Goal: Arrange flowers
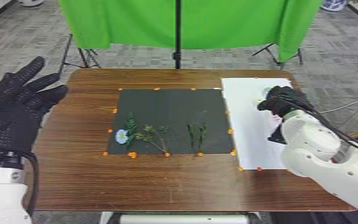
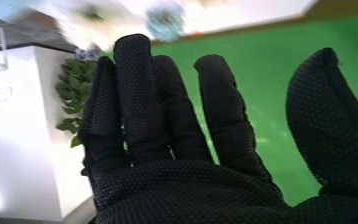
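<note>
Blossom (image 2: 164, 22), pale blue, lies on the white sheet (image 1: 245, 102), out ahead of the right hand (image 1: 284, 100), which is wide and empty, thumb well apart; its stem's line I can't tell. The left hand (image 1: 12, 107) is much farther off, so the reach likely falls to the right.

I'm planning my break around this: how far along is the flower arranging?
Seemingly partway. Already on the dark mat are a blue flower and greenery. The right hand, over the white sheet, is open and empty. Blooms there, including a pale blue one, probably remain.
</note>
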Available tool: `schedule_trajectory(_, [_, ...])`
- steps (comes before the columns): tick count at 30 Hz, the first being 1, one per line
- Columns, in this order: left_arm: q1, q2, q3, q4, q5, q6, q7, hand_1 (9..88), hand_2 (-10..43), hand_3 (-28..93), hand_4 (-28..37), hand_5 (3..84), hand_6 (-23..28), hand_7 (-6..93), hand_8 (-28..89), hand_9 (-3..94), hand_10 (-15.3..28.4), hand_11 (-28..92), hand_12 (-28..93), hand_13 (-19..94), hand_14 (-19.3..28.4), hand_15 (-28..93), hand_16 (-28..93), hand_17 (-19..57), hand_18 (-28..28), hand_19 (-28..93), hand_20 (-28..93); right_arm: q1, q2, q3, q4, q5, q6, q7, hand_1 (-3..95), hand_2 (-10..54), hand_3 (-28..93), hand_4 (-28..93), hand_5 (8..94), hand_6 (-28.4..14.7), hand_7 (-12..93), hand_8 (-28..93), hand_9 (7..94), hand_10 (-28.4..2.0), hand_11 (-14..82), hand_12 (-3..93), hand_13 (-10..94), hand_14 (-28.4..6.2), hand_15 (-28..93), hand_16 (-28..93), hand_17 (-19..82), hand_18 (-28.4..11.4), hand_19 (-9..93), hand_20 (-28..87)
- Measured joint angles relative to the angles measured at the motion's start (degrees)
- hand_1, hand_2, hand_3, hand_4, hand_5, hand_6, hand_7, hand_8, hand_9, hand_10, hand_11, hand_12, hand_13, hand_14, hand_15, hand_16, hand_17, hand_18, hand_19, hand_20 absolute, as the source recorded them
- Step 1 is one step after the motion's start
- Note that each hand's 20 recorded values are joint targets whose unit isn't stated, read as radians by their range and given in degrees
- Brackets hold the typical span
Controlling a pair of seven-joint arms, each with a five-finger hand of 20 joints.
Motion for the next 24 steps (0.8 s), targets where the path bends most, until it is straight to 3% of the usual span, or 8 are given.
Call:
schedule_trajectory(4, [-0.8, 0.00, 0.71, 0.11, 0.01, -0.05, -0.31, 19.8, 9.5, 76, -28.3, 35.1, 9.1, 12.8, -9, 30.7, 20.1, 28, 11, 25, 28.4, 62, -13, -6.1, 24.4, 65, 21, -0.6, 0.4, -0.9, 0.7, 0.0, -1.6, 0.9, 25.3, -1.4, 84, -26, 48.9, -3.3, 18, -14, 47.8, -20.9, 17.6, 13.8, 42, -19.3, 60, 8, 16, -23.0, 77, 25])
schedule_trajectory(15, [-1.0, 0.00, 0.76, 0.10, 0.08, -0.04, -0.52, 20.0, 9.4, 77, -28.3, 35.1, 9.2, 12.7, -9, 30.8, 20.1, 29, 11, 25, 28.4, 62, -13, -6.1, 24.4, 64, 22, -0.2, 0.6, -3.2, 3.7, 0.1, -5.1, 1.7, 29.3, -3.7, 85, -26, 49.2, -2.6, 18, -14, 49.0, -20.3, 17.9, 13.8, 44, -18.1, 61, 8, 17, -22.6, 79, 24])
schedule_trajectory(22, [-1.0, -0.12, 1.03, 0.10, 0.05, -0.05, -0.47, 20.2, 9.4, 76, -28.3, 35.2, 9.2, 12.8, -9, 30.9, 20.1, 29, 11, 25, 28.4, 62, -13, -6.1, 24.5, 64, 23, 1.9, 0.0, -6.0, 6.0, 0.4, -5.1, 1.8, 41.2, -9.0, 85, -28, 57.1, -0.7, 23, -16, 62.5, -14.3, 23.4, 14.0, 59, -11.1, 56, 11, 26, -20.9, 84, 20])
schedule_trajectory(24, [-1.1, -0.13, 1.12, 0.11, 0.05, -0.05, -0.49, 20.2, 9.5, 76, -28.3, 35.2, 9.2, 12.8, -9, 30.9, 20.1, 28, 11, 25, 28.4, 62, -13, -6.0, 24.5, 63, 23, 2.5, -0.3, -6.2, 6.4, 0.4, -5.2, 1.8, 45.7, -9.4, 81, -28, 60.6, -0.3, 27, -11, 69.1, -12.2, 23.1, 18.0, 63, -8.0, 53, 20, 28, -20.2, 86, 17])
